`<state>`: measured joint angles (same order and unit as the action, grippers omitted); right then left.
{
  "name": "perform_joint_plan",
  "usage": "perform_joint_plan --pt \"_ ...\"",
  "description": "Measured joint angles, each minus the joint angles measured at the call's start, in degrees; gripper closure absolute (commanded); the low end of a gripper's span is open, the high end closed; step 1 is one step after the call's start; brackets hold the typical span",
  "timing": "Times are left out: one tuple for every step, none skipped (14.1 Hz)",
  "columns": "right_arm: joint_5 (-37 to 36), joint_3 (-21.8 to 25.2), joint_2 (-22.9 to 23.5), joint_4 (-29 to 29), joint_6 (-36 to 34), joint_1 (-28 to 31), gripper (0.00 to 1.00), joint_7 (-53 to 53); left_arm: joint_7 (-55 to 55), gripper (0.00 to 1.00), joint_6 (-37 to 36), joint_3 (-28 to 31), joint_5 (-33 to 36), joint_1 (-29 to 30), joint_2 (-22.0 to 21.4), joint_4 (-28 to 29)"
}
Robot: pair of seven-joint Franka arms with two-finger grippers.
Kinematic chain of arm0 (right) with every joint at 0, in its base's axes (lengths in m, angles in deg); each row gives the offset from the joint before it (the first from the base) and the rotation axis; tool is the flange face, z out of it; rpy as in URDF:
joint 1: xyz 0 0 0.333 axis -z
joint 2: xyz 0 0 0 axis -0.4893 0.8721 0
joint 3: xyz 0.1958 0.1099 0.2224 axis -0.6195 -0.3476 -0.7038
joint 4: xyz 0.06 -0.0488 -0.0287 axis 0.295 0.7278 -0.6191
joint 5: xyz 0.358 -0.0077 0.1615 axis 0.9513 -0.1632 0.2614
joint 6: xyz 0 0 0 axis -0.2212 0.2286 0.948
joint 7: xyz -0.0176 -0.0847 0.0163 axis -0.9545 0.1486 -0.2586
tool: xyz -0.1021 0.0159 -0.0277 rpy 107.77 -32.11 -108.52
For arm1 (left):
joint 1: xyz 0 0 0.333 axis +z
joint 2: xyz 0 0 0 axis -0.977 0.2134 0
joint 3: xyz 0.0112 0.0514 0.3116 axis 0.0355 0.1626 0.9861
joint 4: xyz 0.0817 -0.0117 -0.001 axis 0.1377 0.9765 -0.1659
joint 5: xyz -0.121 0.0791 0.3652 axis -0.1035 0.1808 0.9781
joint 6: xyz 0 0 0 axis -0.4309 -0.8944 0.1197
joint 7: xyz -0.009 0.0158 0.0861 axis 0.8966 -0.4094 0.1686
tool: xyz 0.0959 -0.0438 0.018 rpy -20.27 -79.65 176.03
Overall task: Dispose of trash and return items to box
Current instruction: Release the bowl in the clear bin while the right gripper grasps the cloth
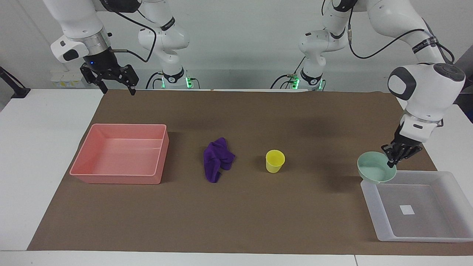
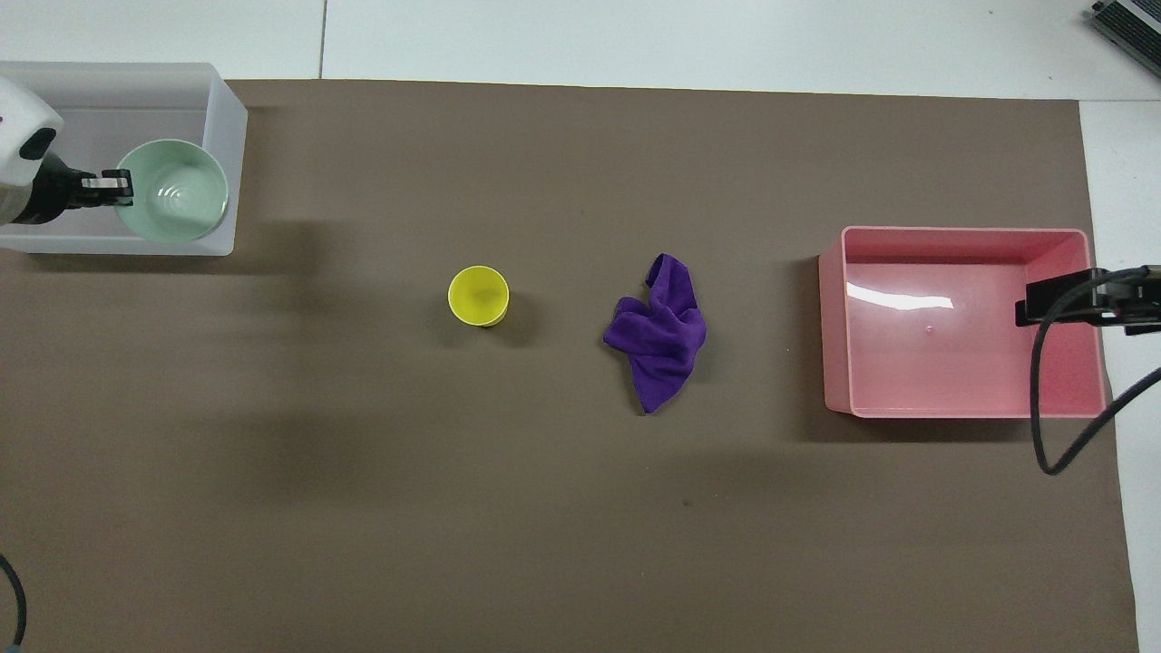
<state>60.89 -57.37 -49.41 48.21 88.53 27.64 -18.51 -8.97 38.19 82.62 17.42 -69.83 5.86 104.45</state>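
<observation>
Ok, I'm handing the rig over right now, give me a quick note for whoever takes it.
Left hand: shut on the mint-green bowl by its rim, in the air over the translucent box's corner nearest the robots; not released yet.
Right hand: open, waiting up over the mat's edge near the pink tray.
Yellow cup: upright on the mat, mid-table.
Purple rag: crumpled between cup and pink tray.
Done: nothing put away yet.
Left: set the bowl in the box, add the cup, dispose of the rag.
</observation>
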Motion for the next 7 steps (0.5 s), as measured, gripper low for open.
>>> perform_joint_plan --pt "0.0 0.0 0.0 0.0 1.1 -0.2 0.0 0.0 0.0 1.0 0.0 0.0 0.0 0.9 2.4 -2.6" --pt "0.0 0.0 0.1 0.1 2.2 -0.8 0.0 0.1 0.0 1.0 -0.1 0.0 0.0 1.8 5.1 -5.7" --pt "0.0 -0.1 0.2 0.3 3.4 -1.6 0.0 0.5 0.0 1.0 -0.6 0.0 0.0 2.6 8.1 -9.4" --pt "0.0 -0.1 0.5 0.6 4.6 -2.4 0.0 1.4 0.0 1.0 -1.1 -0.1 0.0 3.2 11.0 -13.2" --pt "0.0 -0.1 1.1 0.8 6.1 -3.4 0.0 2.3 0.0 1.0 -1.8 0.0 0.0 3.9 13.9 -16.9" --pt "0.0 -0.2 1.9 1.1 7.8 -4.4 0.0 3.7 0.0 1.0 -2.1 0.0 0.0 4.9 16.7 -20.1" --pt "0.0 -0.2 3.1 1.3 9.7 -5.7 0.0 5.4 0.0 1.0 -2.1 0.0 0.0 6.1 19.4 -22.6"
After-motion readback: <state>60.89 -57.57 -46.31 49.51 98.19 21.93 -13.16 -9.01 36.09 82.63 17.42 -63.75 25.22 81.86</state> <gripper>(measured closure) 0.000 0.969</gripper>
